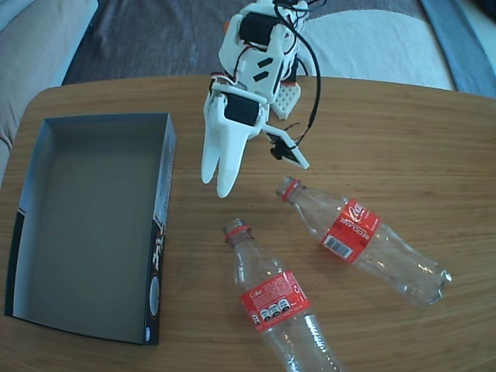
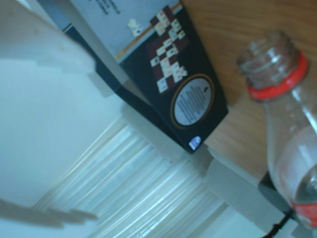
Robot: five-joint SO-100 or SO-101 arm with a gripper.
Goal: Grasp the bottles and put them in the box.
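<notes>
Two clear bottles with red labels and red neck rings lie on the wooden table, and their necks look open. One bottle [image 1: 273,298] lies near the front edge; the other bottle [image 1: 360,236] lies to its right and further back. The box [image 1: 43,302], grey inside with a black outer side, sits at the left and holds nothing. My white gripper [image 1: 218,184] points down between the box and the bottle necks. Its jaws are part open, nothing is held and it touches neither bottle. The wrist view shows the box's black side [image 2: 183,94], one bottle neck [image 2: 270,62] and a blurred white finger [image 2: 49,124].
The arm's base [image 1: 263,46] stands at the table's back edge, with a black cable [image 1: 314,85] looping down its right side. Grey cushions and fabric lie beyond the table. Bare wood stretches to the right of the bottles.
</notes>
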